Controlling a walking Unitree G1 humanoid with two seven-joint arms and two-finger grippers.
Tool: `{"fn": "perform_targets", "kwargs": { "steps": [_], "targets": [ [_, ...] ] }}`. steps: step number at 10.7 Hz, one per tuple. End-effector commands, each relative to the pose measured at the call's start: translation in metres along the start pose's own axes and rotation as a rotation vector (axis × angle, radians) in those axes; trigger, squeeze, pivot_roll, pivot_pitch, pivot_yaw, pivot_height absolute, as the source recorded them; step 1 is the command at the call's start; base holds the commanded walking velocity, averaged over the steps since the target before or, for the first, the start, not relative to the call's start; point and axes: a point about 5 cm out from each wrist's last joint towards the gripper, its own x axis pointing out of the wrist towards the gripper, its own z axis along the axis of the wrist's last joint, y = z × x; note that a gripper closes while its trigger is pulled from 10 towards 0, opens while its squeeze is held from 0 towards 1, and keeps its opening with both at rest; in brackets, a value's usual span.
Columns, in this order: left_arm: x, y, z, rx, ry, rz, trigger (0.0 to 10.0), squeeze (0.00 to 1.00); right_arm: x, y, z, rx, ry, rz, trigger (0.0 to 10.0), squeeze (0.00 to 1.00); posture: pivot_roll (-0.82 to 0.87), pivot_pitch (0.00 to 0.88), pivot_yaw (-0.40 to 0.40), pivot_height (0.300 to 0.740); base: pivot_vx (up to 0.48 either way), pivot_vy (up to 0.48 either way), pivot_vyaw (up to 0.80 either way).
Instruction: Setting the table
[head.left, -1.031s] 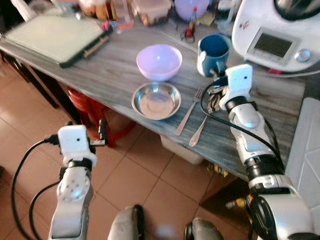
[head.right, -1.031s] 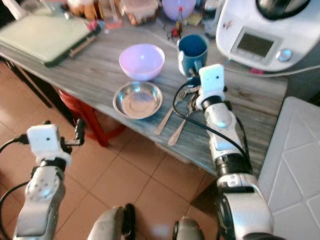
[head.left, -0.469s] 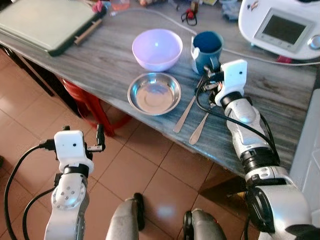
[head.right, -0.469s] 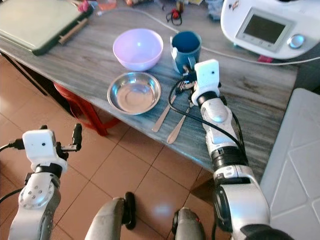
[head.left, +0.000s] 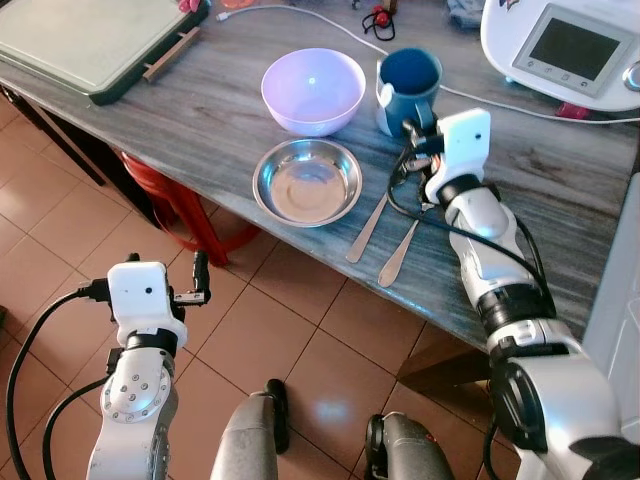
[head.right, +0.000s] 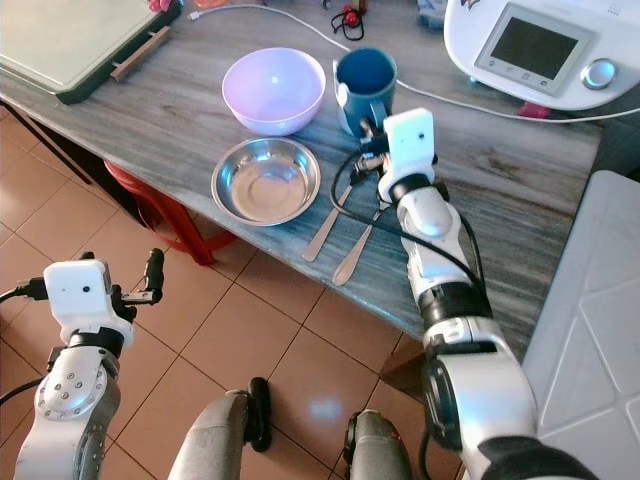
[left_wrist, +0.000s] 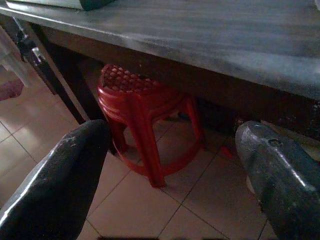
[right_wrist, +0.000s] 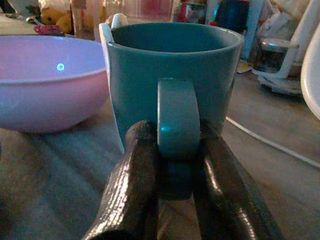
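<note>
A teal mug (head.left: 408, 78) stands on the grey wooden table (head.left: 220, 120), its handle (right_wrist: 178, 117) turned toward me. My right gripper (right_wrist: 177, 165) is shut on that handle, one black finger (right_wrist: 134, 175) on each side. Left of the mug sits a lilac bowl (head.left: 313, 90), with a steel bowl (head.left: 307, 182) in front of it. A fork (head.left: 368, 225) and a spoon (head.left: 400, 255) lie side by side just left of my right forearm. My left gripper (head.left: 200, 280) hangs open low over the tiled floor, holding nothing.
A white kitchen appliance (head.left: 565, 45) with a screen stands at the back right, its cable (head.left: 330, 25) running behind the mug. A green tray (head.left: 95, 40) lies at the back left. A red stool (left_wrist: 145, 100) stands under the table edge.
My right gripper has moved forward from above the fork's end to the mug's handle. The camera has tilted, so the whole table sits higher in the picture.
</note>
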Motion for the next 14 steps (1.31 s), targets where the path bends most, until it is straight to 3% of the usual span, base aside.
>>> {"fn": "perform_targets", "kwargs": {
  "steps": [1,4,5,6,14],
  "targets": [
    [-0.004,0.003,0.000,0.013,0.007,0.008,10.0,0.00,0.003,0.002,0.006,-0.018,-0.041,0.003,10.0,0.00,0.10,0.291,0.057,0.740,0.000,0.000,0.00],
    [-0.003,0.003,0.000,0.011,0.010,0.008,10.0,0.00,0.005,0.005,0.002,0.002,-0.024,0.012,10.0,0.00,0.10,0.291,0.056,0.740,0.000,0.000,0.00],
    [-0.003,0.002,0.000,0.010,0.011,0.006,10.0,0.00,0.005,0.007,0.000,0.011,-0.013,0.020,10.0,0.20,0.10,0.288,0.055,0.740,0.000,0.000,0.00],
    [-0.002,0.002,0.000,0.009,0.012,0.005,10.0,0.00,0.005,0.008,-0.002,0.016,-0.005,0.021,10.0,1.00,0.10,0.287,0.054,0.740,0.000,0.000,0.00],
    [0.012,-0.006,0.000,-0.013,-0.012,-0.004,10.0,0.00,0.004,-0.008,0.013,-0.005,-0.081,-0.064,10.0,1.00,0.06,0.227,0.043,0.740,0.000,0.000,0.00]
  ]
}}
